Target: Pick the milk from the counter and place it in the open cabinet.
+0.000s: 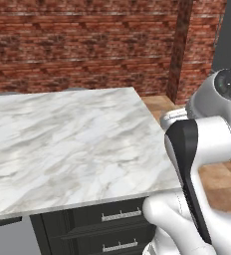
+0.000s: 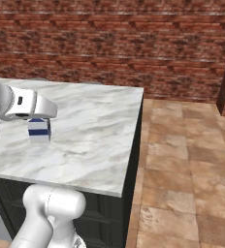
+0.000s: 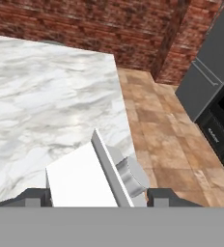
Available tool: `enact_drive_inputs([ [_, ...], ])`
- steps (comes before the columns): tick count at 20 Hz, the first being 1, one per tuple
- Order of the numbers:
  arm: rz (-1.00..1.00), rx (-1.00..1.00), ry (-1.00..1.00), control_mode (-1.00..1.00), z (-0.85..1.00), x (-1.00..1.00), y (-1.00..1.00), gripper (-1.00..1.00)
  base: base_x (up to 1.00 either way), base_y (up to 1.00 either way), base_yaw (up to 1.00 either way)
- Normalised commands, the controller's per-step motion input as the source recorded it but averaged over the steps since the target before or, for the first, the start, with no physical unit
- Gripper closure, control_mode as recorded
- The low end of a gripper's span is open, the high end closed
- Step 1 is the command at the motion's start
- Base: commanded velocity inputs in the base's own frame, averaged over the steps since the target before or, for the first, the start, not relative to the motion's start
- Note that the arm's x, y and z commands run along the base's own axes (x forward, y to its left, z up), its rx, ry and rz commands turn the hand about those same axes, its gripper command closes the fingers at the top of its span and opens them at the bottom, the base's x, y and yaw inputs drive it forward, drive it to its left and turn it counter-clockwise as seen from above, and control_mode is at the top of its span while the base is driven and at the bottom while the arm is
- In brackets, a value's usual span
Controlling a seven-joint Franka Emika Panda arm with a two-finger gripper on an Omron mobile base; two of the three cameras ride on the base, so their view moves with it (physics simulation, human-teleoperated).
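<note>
The milk (image 2: 38,131), a small white carton with blue bands, is near the left part of the marble counter (image 2: 95,131), right under my white hand. In the hand view its white gabled top and grey cap (image 3: 92,178) sit between my two dark fingertips. My gripper (image 3: 99,197) is shut on the milk, one finger against each side. Whether the carton's base still touches the slab I cannot tell. My arm links hide the carton in the left base view, where the counter (image 1: 62,144) spreads out wide. The open cabinet is out of view.
A red brick wall (image 2: 114,43) runs behind the counter. Tan tiled floor (image 2: 182,164) lies past its right edge. Dark drawers with silver handles (image 1: 120,215) sit under the slab. A grey appliance door (image 3: 205,77) and a black oven front (image 3: 220,130) stand off to the right.
</note>
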Motion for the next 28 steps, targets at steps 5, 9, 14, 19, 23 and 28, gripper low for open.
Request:
enact_drive_inputs([
  [5,0.0,0.0,0.0,-1.0,0.0,0.0,0.0,1.0,0.0,0.0,0.0],
  [9,0.0,0.0,0.02,1.0,0.0,0.02,0.0,1.0,0.0,0.0,0.0],
  [14,0.0,0.0,0.0,1.0,0.0,0.0,0.0,1.0,-0.07,0.0,0.0],
  [19,0.0,0.0,0.0,1.0,0.0,0.0,0.0,1.0,-0.58,-0.11,-0.06],
  [23,0.0,0.0,0.0,1.0,0.0,0.0,0.0,1.0,-0.66,-0.27,-0.14],
  [28,0.0,0.0,0.0,1.0,0.0,0.0,0.0,1.0,-0.4,-0.27,-0.14],
])
